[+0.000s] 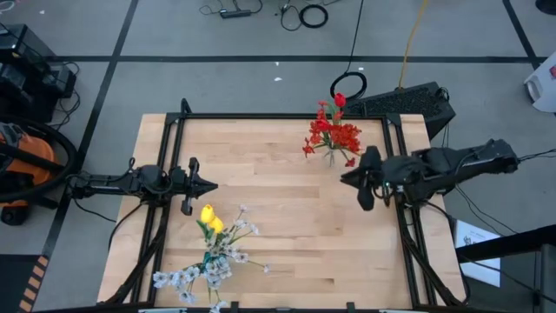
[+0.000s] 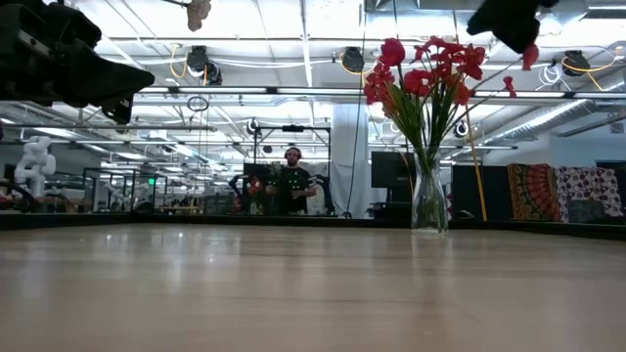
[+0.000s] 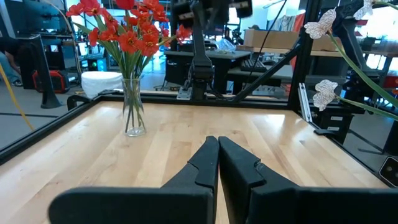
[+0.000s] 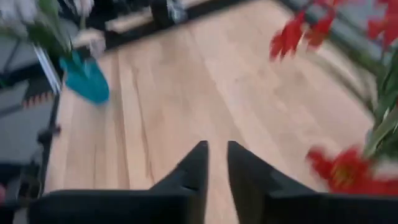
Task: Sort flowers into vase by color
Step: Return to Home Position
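Red flowers [image 1: 330,132] stand in a clear glass vase [image 2: 428,200] at the table's far right; their stalks stick into it. Yellow tulips [image 1: 209,218] and white blossoms [image 1: 187,276] stand in a teal vase [image 4: 87,78] near the front left. My right gripper [image 1: 349,178] hovers above the table just nearside of the red flowers. Its fingers [image 4: 216,155] stand a narrow gap apart with nothing between them. My left gripper [image 1: 207,185] waits shut and level at the table's left [image 3: 217,149], touching nothing.
A black frame [image 1: 261,116] runs along the table's far and side edges. Bare wood [image 1: 278,226] lies between the two vases. White blossoms [image 3: 323,25] reach out beside my left gripper. A person [image 2: 293,181] stands in the room beyond the table.
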### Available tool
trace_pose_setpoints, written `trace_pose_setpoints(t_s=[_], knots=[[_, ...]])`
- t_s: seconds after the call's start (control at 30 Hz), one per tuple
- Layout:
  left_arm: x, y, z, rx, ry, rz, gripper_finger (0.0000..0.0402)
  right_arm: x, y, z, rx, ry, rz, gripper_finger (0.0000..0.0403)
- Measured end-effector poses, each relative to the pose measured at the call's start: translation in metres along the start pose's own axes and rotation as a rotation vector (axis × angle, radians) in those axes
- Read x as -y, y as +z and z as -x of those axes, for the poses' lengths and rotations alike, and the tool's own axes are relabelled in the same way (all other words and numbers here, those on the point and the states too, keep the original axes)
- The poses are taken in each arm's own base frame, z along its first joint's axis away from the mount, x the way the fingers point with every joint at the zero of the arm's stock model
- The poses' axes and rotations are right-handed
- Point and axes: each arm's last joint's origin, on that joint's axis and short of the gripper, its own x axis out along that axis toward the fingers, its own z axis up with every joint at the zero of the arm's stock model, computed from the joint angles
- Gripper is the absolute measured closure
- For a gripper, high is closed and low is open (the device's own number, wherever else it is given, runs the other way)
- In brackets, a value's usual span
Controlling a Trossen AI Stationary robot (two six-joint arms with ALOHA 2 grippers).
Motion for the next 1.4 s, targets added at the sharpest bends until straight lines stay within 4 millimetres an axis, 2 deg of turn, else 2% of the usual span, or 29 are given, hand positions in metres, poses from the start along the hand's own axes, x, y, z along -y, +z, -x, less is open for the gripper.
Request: trace_pose_setpoints(t_s=[0.07, 0.13, 0.33, 0.5, 0.77, 1.0, 1.4], knots=[[0.0, 0.0, 0.0, 0.0, 0.0, 0.0, 0.0383, -0.004, -0.009, -0.003, -0.028, -0.001, 0.019, 0.0382], [0.0, 0.0, 0.0, 0.0, 0.0, 0.0, 0.0383, -0.006, -0.022, -0.008, -0.046, 0.007, 0.047, 0.0396], [0.0, 0.0, 0.0, 0.0, 0.0, 0.0, 0.0383, -0.004, -0.074, -0.034, -0.094, 0.031, 0.052, 0.04], [0.0, 0.0, 0.0, 0.0, 0.0, 0.0, 0.0383, 0.004, -0.117, -0.053, -0.044, 0.111, 0.0, 0.0401], [0.0, 0.0, 0.0, 0.0, 0.0, 0.0, 0.0383, 0.024, -0.165, -0.073, 0.087, 0.201, -0.066, 0.0402], [0.0, 0.0, 0.0, 0.0, 0.0, 0.0, 0.0383, 0.036, -0.183, -0.076, 0.15, 0.222, -0.04, 0.0402], [0.0, 0.0, 0.0, 0.0, 0.0, 0.0, 0.0383, 0.037, -0.184, -0.076, 0.162, 0.199, 0.056, 0.0403]])
